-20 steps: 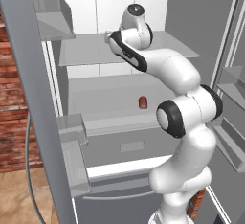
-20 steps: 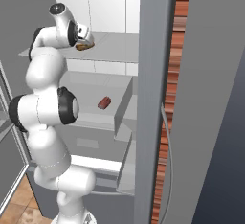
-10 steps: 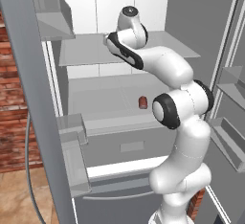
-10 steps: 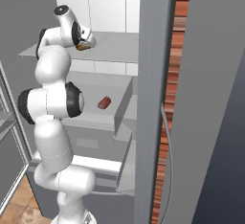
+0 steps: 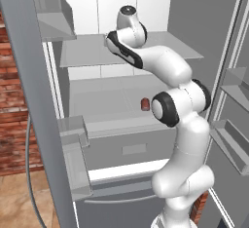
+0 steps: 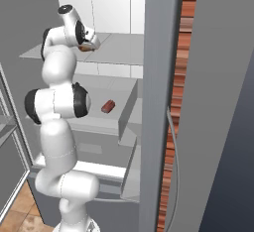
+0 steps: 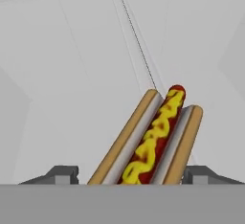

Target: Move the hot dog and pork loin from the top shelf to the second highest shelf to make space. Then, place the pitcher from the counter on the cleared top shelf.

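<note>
gripper (image 7: 129, 173) spread astride hot dog (image 7: 153, 139) | top shelf (image 5: 87, 51) bare ahead | pork loin (image 6: 107, 106) alone on second shelf (image 5: 107, 105)

There are no words, numbers, labels or signs to read here. The fridge walls and the shelves all look plain and bare.

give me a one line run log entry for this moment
hand open astride hot dog | top shelf | pork loin on second shelf
</note>
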Controlling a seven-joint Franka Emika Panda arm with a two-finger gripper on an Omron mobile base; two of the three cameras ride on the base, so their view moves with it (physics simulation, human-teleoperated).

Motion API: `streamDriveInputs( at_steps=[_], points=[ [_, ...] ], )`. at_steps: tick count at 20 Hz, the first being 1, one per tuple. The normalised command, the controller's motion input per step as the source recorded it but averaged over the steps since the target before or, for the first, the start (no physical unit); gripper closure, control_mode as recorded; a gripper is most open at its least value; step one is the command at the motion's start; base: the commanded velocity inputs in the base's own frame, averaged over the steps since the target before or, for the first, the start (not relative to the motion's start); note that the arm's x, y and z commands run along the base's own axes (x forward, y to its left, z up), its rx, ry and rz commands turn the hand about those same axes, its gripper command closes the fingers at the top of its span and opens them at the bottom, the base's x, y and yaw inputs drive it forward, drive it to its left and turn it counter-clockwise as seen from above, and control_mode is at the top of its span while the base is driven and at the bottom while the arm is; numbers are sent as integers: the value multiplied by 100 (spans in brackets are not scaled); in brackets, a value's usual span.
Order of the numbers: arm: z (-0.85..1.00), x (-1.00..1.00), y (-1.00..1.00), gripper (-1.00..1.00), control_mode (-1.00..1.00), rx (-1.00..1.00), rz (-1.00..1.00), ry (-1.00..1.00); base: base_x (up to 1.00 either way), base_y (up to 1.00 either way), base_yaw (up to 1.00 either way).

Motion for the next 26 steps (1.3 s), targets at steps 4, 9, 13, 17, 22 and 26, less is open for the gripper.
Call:
streamDriveInputs(
  at_steps=[4, 9, 13, 17, 22, 26],
  points=[
    [-43, 1, 0, 100, -100, 0, 0, 1, 0, 0, 0],
    [-70, -43, 0, 100, -100, 0, 0, -14, 0, 0, 0],
    [-59, -83, 0, 100, -100, 0, 0, -24, 0, 0, 0],
    [-46, -100, 0, 100, -100, -1, 1, -23, 0, 0, 0],
    [4, -100, 0, 100, -100, 0, 5, -1, 0, 0, 0],
    [27, -100, 2, 100, -100, 0, 5, 0, 0, 0, 0]
  ],
)
